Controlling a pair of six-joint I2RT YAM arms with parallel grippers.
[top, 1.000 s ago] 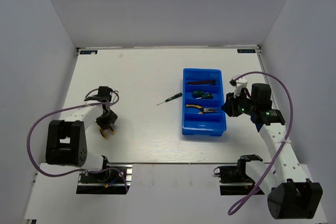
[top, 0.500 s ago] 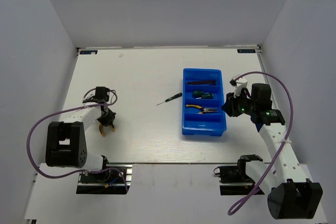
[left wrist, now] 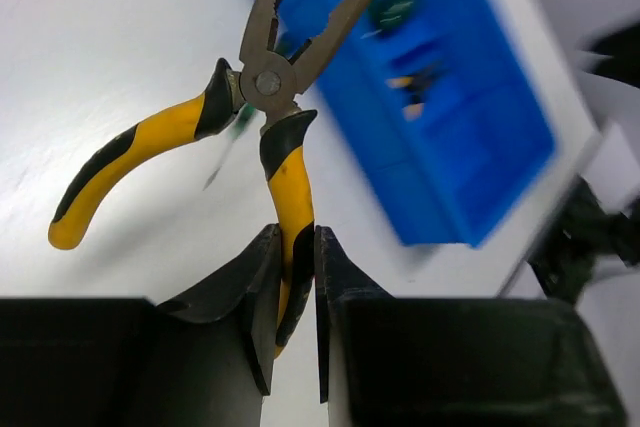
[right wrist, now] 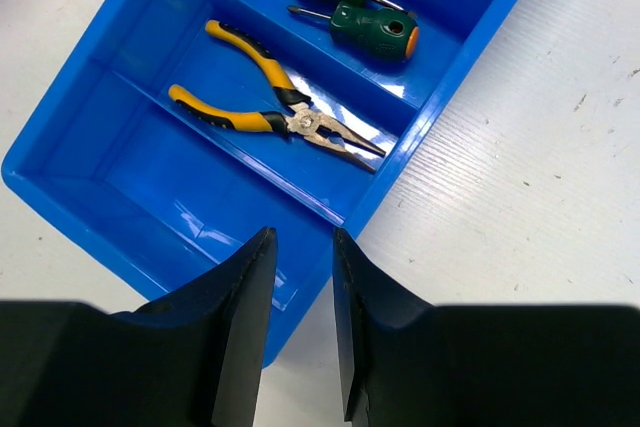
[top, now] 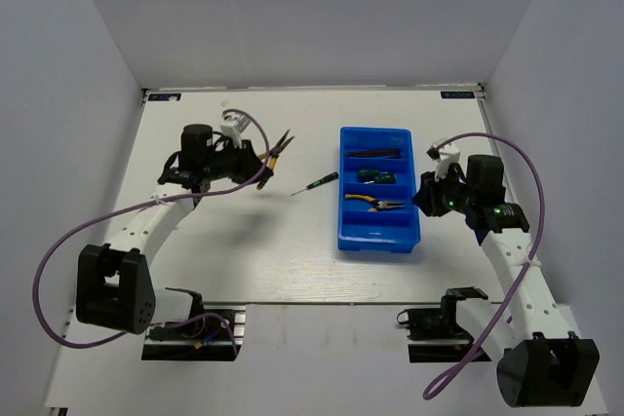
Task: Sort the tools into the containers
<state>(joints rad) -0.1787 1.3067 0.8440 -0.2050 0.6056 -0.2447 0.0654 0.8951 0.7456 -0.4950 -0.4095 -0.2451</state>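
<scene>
**Left arm lifts pliers as right arm waits at the tray**

From my remote station, I see the left gripper (left wrist: 296, 255) clamped narrowly on one yellow-and-black handle of the pliers (left wrist: 266, 82). It holds them up off the table (top: 244, 241), to the left of the blue tray (top: 378, 232). The other handle splays out to the side, and the steel nose stands parted, pointing towards the tray. In the overhead view the left arm reaches out over the far-left part of the table, with the held tool well apart from the tray's left wall.

The slim tool (top: 315, 184) lies on the table between the raised pliers and the tray, close to the tray's left wall but not touching it. It lies at a slant.

The right gripper (right wrist: 302, 243) hovers at the tray's right side. Its fingers are set a little apart with nothing between them, near the middle of the tray's right wall.

Inside the tray, a second pair (right wrist: 300, 119) of yellow-handled pliers lies in the third compartment from the far end. Two green screwdrivers (right wrist: 375, 32) sit side by side in the compartment beyond it. The hex keys (top: 375, 154) lie in the farthest compartment, too small from overhead for me to count.
</scene>
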